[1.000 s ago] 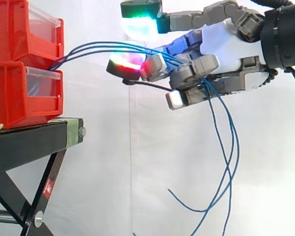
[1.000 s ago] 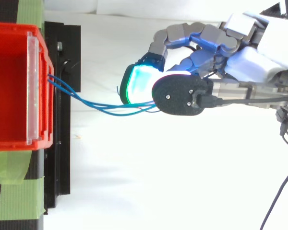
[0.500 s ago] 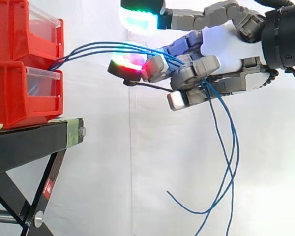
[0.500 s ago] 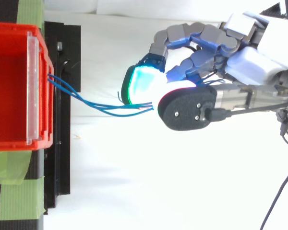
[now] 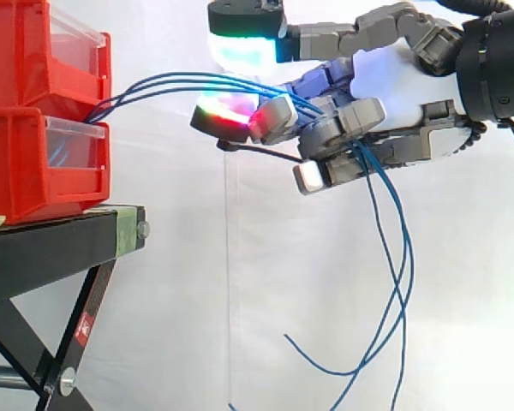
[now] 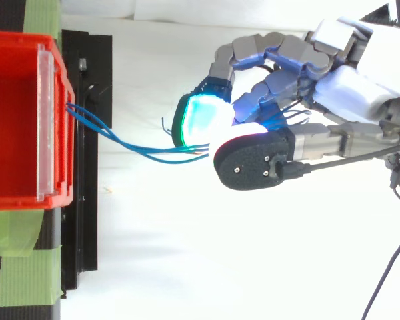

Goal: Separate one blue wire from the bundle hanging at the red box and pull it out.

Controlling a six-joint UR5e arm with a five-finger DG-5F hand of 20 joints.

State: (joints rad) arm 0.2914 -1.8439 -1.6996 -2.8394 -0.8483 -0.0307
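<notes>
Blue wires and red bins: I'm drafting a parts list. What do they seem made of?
The blue wires look like thin, smooth plastic-sheathed leads. They droop in loose curves, so they are flexible; the core is not visible. The red bins are likely rigid moulded plastic, slightly glossy, with even colour and thick rims.

You have open room between the stacked red bins and the hand, but the blue wires cross its upper part, running from the gap between the bins into the curled fingers. Beneath that span the way is free down to the black stand, whose edge and slanted legs block the lower left. Under the hand the wires' loose ends hang in long loops, so passage there is tangled. In the top view, both sides of the span are free.
</notes>
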